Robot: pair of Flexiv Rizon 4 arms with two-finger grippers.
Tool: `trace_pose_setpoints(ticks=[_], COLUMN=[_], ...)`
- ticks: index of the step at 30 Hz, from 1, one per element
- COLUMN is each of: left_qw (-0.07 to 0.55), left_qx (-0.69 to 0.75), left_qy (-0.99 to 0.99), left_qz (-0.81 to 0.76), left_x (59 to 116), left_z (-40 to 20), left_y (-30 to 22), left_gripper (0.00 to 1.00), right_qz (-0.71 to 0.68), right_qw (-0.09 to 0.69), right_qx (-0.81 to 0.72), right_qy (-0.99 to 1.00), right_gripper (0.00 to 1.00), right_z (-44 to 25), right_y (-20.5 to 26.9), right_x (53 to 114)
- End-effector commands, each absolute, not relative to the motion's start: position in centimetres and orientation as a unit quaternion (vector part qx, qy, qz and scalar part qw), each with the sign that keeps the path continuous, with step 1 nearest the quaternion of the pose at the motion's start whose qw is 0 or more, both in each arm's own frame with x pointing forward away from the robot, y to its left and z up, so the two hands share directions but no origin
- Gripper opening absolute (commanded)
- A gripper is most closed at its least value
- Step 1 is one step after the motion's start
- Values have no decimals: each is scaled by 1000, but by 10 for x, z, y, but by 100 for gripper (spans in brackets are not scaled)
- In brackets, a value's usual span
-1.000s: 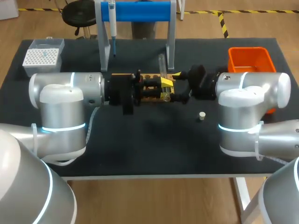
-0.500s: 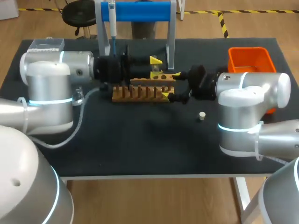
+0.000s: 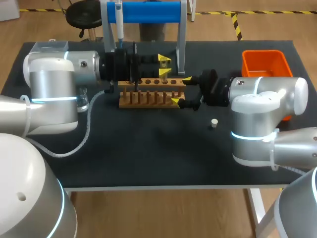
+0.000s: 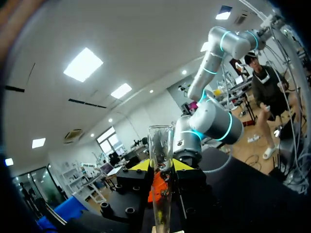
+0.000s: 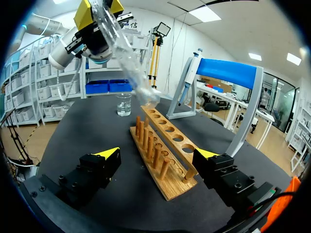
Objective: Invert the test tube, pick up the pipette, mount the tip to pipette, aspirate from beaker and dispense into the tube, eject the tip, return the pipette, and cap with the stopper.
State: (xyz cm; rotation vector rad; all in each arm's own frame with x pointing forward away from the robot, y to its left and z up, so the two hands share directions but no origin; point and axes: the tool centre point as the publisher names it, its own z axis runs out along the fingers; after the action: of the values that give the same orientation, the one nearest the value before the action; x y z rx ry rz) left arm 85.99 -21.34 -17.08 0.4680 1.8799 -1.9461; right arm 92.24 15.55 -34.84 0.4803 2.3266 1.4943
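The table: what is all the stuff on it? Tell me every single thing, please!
test tube: one, clear, held above the rack
rack: one, wooden, middle of the table
pipette: one, white and blue, hanging on the stand
stand: one, blue bar on grey legs, at the back
beaker: one, clear, beyond the rack's left end
tip box: one, clear-topped, back left, partly behind the left arm
bin: one, orange, back right
stopper: one, pale, near the right arm
table: one, black
left tool: one, yellow-tipped, shut on the test tube
right tool: one, yellow-tipped, open, either side of the rack's right end
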Motion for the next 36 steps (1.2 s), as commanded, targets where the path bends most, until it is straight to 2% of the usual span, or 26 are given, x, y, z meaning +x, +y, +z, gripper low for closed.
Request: trace_pose_setpoints(ticks=[1,6,15,36], left_qw=[87,41,15,80], left_qx=[52,-20,-98,-30], left_qy=[693,699,714,727], left_qz=[-714,-714,-693,-682], left_x=[864,883,912,951], left_z=[-167,-156,-159,-167], left_y=[-204,-177,-177,-190], left_gripper=[0,0,0,0], right_qz=[525,525,525,525], right_qw=[167,167,167,167], right_qx=[169,169,169,169], right_qy=[817,817,817,817], right_gripper=[100,100,100,100], right_z=[-349,-349,-349,-349], right_y=[156,156,156,156], right_x=[922,922,922,922])
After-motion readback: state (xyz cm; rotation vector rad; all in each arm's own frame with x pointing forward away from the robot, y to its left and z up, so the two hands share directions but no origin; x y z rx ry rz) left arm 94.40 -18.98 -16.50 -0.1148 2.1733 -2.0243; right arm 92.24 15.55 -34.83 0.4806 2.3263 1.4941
